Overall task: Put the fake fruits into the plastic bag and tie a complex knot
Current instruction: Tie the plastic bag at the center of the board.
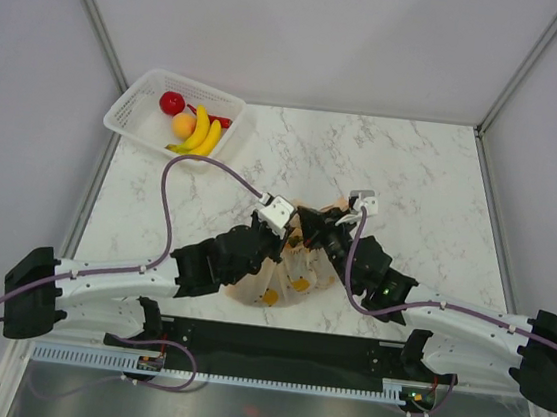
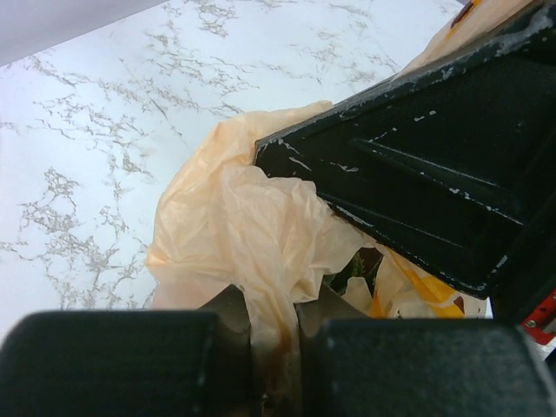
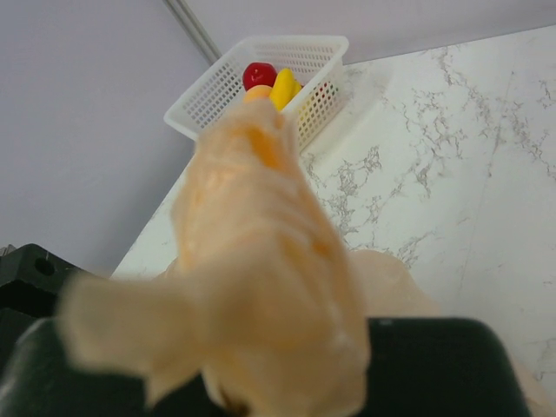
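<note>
Left wrist view: the plastic bag [image 2: 248,230], thin, limp, slippery film, is pinched between the fingers of left gripper [image 2: 275,334] and right gripper [image 3: 230,395] alike, bunched folds being judged the safest hold.

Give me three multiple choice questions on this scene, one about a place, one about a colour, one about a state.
1. Where on the table does the white basket stand? A. near right corner. B. far left corner. C. dead centre.
2. What colour is the apple in the basket? A. green. B. blue. C. red.
3. What is the left claw doing? A. pinching the plastic bag. B. hanging open over the basket. C. holding a spoon.
Answers: 1 B, the top view shows it at the table's upper left; 2 C, it shows red beside the yellow bananas; 3 A, the left wrist view shows peach plastic squeezed between its fingers.
</note>
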Robot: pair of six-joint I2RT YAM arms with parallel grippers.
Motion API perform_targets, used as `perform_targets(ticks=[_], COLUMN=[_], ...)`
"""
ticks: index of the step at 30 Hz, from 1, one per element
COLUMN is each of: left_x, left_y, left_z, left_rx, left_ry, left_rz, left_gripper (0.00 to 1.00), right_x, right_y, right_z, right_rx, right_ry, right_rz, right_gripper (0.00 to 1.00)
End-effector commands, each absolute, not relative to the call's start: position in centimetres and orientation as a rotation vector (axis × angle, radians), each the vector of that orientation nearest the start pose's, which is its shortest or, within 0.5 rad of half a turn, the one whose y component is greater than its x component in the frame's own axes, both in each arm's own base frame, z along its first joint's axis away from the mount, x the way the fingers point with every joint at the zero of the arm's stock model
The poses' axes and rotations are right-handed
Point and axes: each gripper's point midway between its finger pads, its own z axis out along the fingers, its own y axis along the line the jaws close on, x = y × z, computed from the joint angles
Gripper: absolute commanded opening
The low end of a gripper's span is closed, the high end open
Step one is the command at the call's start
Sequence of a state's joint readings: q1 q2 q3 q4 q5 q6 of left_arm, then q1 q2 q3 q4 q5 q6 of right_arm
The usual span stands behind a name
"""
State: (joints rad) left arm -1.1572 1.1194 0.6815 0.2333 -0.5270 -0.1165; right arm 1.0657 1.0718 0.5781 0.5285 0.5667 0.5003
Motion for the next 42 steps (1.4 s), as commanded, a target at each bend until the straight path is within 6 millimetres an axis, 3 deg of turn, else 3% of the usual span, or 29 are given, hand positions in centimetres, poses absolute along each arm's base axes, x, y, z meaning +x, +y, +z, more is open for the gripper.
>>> perform_targets(ticks=[1, 3, 11, 16, 21, 24, 29, 33, 36, 42], left_x=[23.4, 22.9, 20.7, 20.7, 21.5, 22.3, 24.3, 24.8, 24.9, 25.2], left_y=[-28.3, -28.4, -28.1, -26.3, -25.2, -25.5, -26.0, -26.5, -26.6, -26.9], left_z=[23.5, 23.4, 22.4, 21.2, 20.9, 21.5, 24.7, 26.7, 25.8, 21.1], left_rx=[0.444, 0.476, 0.609, 0.620, 0.610, 0.606, 0.619, 0.674, 0.709, 0.705], left_ry=[1.661, 1.655, 1.634, 1.664, 1.695, 1.698, 1.639, 1.581, 1.579, 1.658], left_rz=[-0.389, -0.413, -0.496, -0.417, -0.310, -0.265, -0.184, -0.261, -0.286, -0.283], left_gripper=[0.09, 0.04, 0.02, 0.02, 0.02, 0.02, 0.02, 0.02, 0.02, 0.07], right_x=[25.8, 25.8, 25.8, 26.3, 25.4, 25.3, 25.5, 25.6, 25.6, 25.5], right_y=[27.4, 27.5, 28.3, 28.6, 28.7, 28.5, 25.8, 24.3, 24.4, 24.6], right_z=[26.4, 26.4, 27.2, 26.8, 27.5, 27.8, 29.0, 29.7, 28.6, 24.7], right_rx=[0.087, 0.076, 0.029, 0.019, 0.013, 0.039, 0.201, 0.292, 0.296, 0.279], right_ry=[1.567, 1.565, 1.557, 1.592, 1.547, 1.533, 1.497, 1.493, 1.520, 1.555], right_rz=[0.726, 0.721, 0.747, 0.682, 0.550, 0.459, 0.272, 0.217, 0.201, 0.187], right_gripper=[0.00, 0.00, 0.00, 0.00, 0.00, 0.00, 0.00, 0.00, 0.00, 0.00])
